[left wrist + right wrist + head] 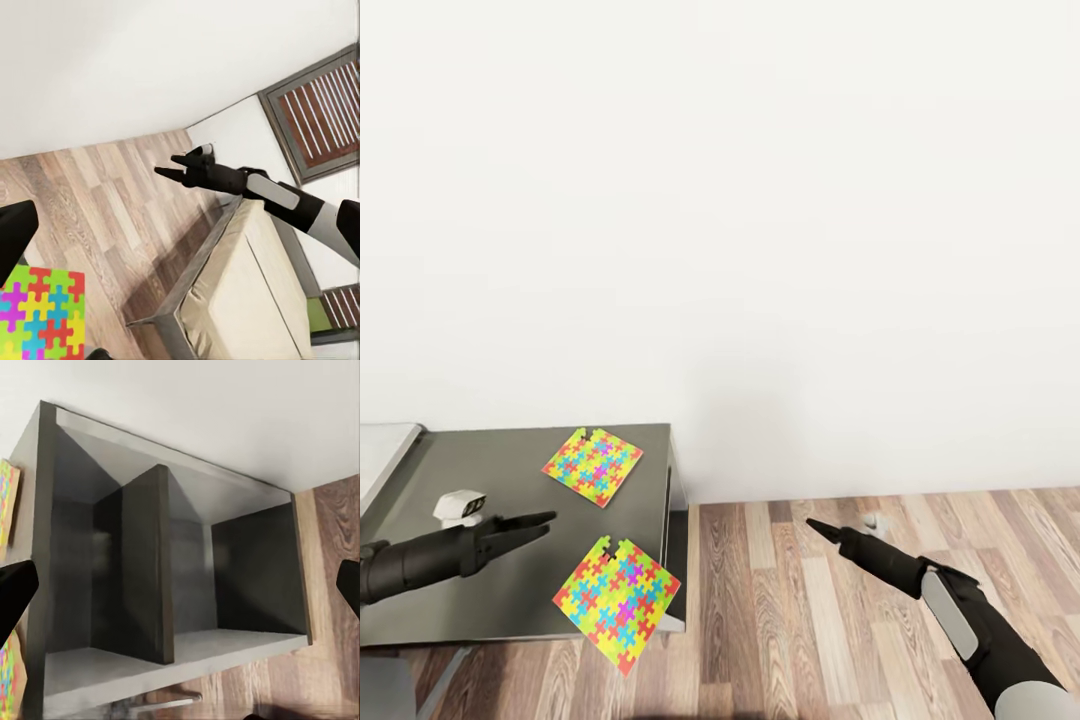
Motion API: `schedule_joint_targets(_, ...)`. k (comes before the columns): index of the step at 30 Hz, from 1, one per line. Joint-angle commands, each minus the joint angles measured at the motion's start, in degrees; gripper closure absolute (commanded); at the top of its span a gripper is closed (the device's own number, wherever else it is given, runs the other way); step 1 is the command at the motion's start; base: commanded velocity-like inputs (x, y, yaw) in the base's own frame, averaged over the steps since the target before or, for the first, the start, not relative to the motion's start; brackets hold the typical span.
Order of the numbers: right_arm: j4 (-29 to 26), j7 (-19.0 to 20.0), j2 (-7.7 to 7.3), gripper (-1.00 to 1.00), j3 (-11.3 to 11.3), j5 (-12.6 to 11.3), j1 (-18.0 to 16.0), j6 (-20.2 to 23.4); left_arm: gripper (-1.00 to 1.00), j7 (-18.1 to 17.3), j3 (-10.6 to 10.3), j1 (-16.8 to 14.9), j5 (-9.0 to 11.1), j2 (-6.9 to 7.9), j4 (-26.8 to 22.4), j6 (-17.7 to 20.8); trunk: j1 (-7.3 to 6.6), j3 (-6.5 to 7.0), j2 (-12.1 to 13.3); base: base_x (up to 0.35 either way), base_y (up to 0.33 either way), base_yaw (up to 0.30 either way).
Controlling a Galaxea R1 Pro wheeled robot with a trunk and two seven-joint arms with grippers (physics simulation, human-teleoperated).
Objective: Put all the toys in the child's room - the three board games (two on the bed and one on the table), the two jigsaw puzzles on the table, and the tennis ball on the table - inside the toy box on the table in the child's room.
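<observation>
Two jigsaw puzzles lie on the dark grey corner of the table (490, 590). The far jigsaw puzzle (592, 466) lies flat near the wall. The near jigsaw puzzle (617, 603) overhangs the table's front right corner and shows again in the left wrist view (37, 315). My left gripper (540, 525) hovers open over the table, left of both puzzles and between them. My right gripper (812, 524) is open over the wooden floor to the right of the table, holding nothing, and also appears in the left wrist view (169, 166). The bed (247, 292) has a bare cream mattress.
A light grey surface (382, 450) adjoins the dark section at the far left. Under the table are open dark shelf compartments (172, 577). A white wall stands behind the table. Wooden floor (880, 640) stretches to the right. A slatted window (322, 112) is beyond the bed.
</observation>
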Motion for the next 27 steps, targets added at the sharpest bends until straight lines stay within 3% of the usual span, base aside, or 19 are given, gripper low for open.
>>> schedule_joint_targets(1, 0.16, -0.02, 0.05, -1.00, 0.73, -0.43, -0.05, 0.25, -1.00, -0.22, -0.10, -0.02, 0.05, 0.01, -0.03, 0.59, 0.03, 0.01, -0.09, 0.000, 0.000, 0.000)
schedule_joint_targets(6, 0.63, -0.42, 0.33, -1.00, 6.43, -0.38, -0.12, -0.91, -1.00, -0.47, -0.38, -0.01, 0.04, -0.02, -0.09, 0.64, 0.03, 0.49, -0.09, 0.000, 0.000, 0.000)
schedule_joint_targets(10, 0.47, -0.51, 0.42, -1.00, 8.69, -0.40, -0.17, -0.99, -1.00, -0.53, -0.33, 0.00, 0.01, 0.02, -0.09, 0.73, 0.03, 0.87, -0.09, 0.000, 0.000, 0.000)
schedule_joint_targets(27, 0.01, 0.03, 0.45, -1.00, 9.67, -0.45, -0.21, -0.64, -1.00, -0.47, -0.23, 0.00, 0.05, 0.07, -0.01, 0.83, 0.03, 2.50, -0.09, -0.003, 0.000, 0.030)
